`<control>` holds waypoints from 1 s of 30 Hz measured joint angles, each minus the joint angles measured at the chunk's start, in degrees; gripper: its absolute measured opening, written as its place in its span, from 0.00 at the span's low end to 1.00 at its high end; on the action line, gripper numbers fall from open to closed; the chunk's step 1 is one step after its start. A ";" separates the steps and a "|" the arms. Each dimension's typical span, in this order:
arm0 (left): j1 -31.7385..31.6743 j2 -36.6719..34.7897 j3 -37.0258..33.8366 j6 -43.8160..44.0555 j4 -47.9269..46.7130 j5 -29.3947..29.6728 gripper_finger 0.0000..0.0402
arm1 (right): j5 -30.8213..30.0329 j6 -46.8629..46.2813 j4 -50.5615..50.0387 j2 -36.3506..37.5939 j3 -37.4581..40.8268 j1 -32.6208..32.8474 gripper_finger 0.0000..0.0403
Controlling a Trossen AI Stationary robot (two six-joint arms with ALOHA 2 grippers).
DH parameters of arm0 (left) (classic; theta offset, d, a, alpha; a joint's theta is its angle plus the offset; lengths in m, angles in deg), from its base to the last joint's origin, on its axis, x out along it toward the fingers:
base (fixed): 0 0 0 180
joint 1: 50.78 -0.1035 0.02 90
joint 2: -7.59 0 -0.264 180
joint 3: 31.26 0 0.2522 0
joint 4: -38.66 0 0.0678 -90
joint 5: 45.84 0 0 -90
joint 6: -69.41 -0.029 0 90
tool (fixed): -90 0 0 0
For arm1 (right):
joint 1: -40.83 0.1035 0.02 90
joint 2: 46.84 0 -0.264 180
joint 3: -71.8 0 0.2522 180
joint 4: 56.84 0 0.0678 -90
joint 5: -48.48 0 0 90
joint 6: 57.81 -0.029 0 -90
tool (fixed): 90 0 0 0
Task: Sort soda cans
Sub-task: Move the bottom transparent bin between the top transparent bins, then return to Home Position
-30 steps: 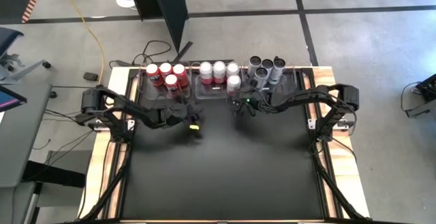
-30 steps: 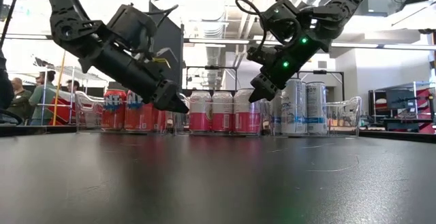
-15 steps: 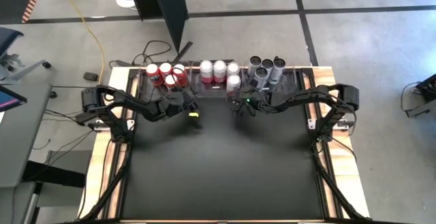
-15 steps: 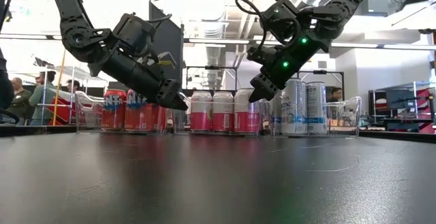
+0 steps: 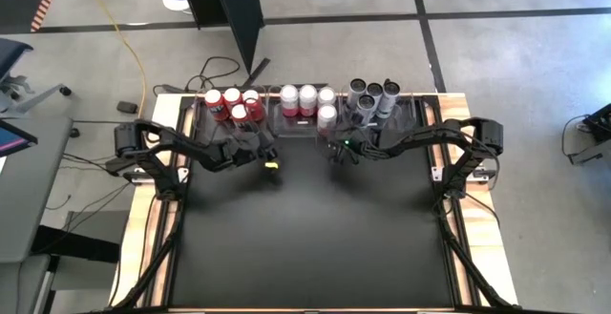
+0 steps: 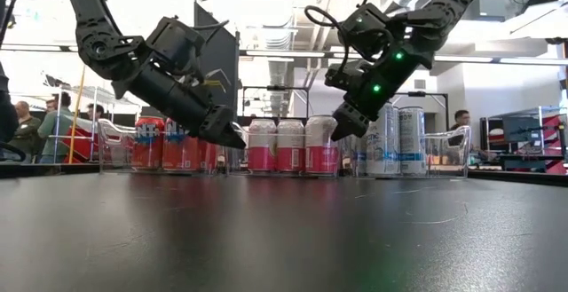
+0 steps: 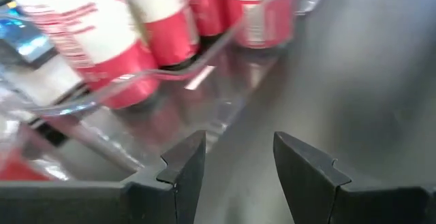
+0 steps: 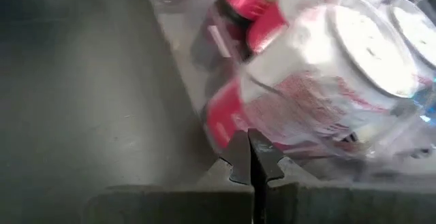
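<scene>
Right gripper [image 8: 251,157], fingers pressed together, empty, is hovering just before the pink-and-white cans [image 8: 327,81]; not yet spread for reaching.
Left gripper [image 7: 238,159], spread, is waiting nearby.

Red cans [image 5: 230,103], pink-and-white cans [image 5: 307,100] and silver-grey cans [image 5: 372,96] stand in clear bins [image 6: 448,138] on a black table [image 5: 315,228].

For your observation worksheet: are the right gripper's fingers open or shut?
Shut: in the right wrist view the right gripper fingertips meet with no gap, in front of a pink-and-white can.

The left gripper [image 7: 238,157] hangs parted and empty above the dark worktop [image 7: 354,67]. Ahead, pink-and-white cans [image 7: 170,16] stand inside a clear bin [image 7: 129,88].
</scene>
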 joint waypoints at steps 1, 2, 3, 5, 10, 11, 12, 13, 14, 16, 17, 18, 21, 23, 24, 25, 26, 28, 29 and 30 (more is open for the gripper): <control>0.48 0.00 0.00 0.00 -0.22 -0.05 0.42 | -0.32 -0.21 0.16 0.00 0.00 -0.21 0.00; 0.92 0.00 0.00 0.00 -0.45 -0.13 0.42 | -1.25 -0.68 0.47 0.00 0.00 -0.44 0.00; 1.31 0.00 0.00 -0.01 -0.66 -0.13 0.42 | -1.41 -1.01 0.72 0.00 0.00 -0.70 0.00; 2.00 0.00 0.00 0.00 -0.84 -0.17 0.42 | -1.88 -0.94 1.14 0.00 0.04 -0.99 0.00; 2.78 0.00 0.00 -1.27 -0.71 -0.40 0.42 | -1.61 -0.94 1.63 0.00 0.07 -2.16 0.00; 2.78 0.00 0.00 -1.47 -0.67 -0.41 0.42 | -1.60 -0.94 1.68 0.00 0.07 -2.32 0.00; 2.76 0.00 0.00 -1.52 -0.70 -0.41 0.42 | -1.60 -0.95 1.73 0.02 0.07 -2.39 0.00; 2.76 0.00 0.00 -1.51 -0.74 -0.41 0.42 | -1.60 -0.94 1.57 0.02 0.07 -2.38 0.00; 2.76 0.00 0.00 -1.50 -0.78 -0.41 0.42 | -1.60 -0.92 1.08 0.02 0.07 -2.11 0.00; 2.81 0.00 0.00 -1.01 -1.33 -0.46 0.42 | -1.68 -0.60 -0.70 0.15 -0.04 -1.24 0.00; 2.91 0.00 0.00 -0.64 -2.01 -0.47 0.42 | -1.64 -0.40 -2.41 0.44 -0.11 -0.83 0.00; 3.03 0.00 0.00 -0.51 -2.82 -0.47 0.42 | -1.67 0.02 -4.79 0.64 -0.09 -0.34 0.00; 3.50 0.00 0.00 -0.04 -5.47 -0.47 0.42 | -1.48 -0.40 -10.93 0.82 -0.05 1.39 0.00; 3.57 -0.01 0.00 1.24 -7.88 -0.25 0.42 | -1.04 -2.22 -14.62 1.00 0.00 2.20 0.00; 3.59 -0.24 0.00 1.94 -9.28 -0.21 0.42 | -0.88 -3.42 -16.19 1.01 -0.02 2.54 0.00; 3.59 -0.72 0.00 2.56 -11.09 -0.18 0.42 | -0.70 -4.63 -17.88 1.01 -0.01 2.71 0.00; 3.59 -1.21 0.00 2.93 -12.45 -0.10 0.42 | -0.70 -5.53 -19.40 1.01 0.00 2.68 0.00; 3.59 -3.26 -0.02 3.15 -15.47 -0.04 0.42 | 0.07 -6.92 -20.32 1.01 0.02 2.68 0.00; 3.65 -4.58 -0.06 3.14 -16.48 -0.01 0.42 | 0.52 -7.35 -20.39 1.01 0.02 2.89 0.00; 3.81 -6.12 -0.07 2.78 -17.15 -0.02 0.42 | 1.30 -7.36 -20.26 1.01 0.02 3.00 0.00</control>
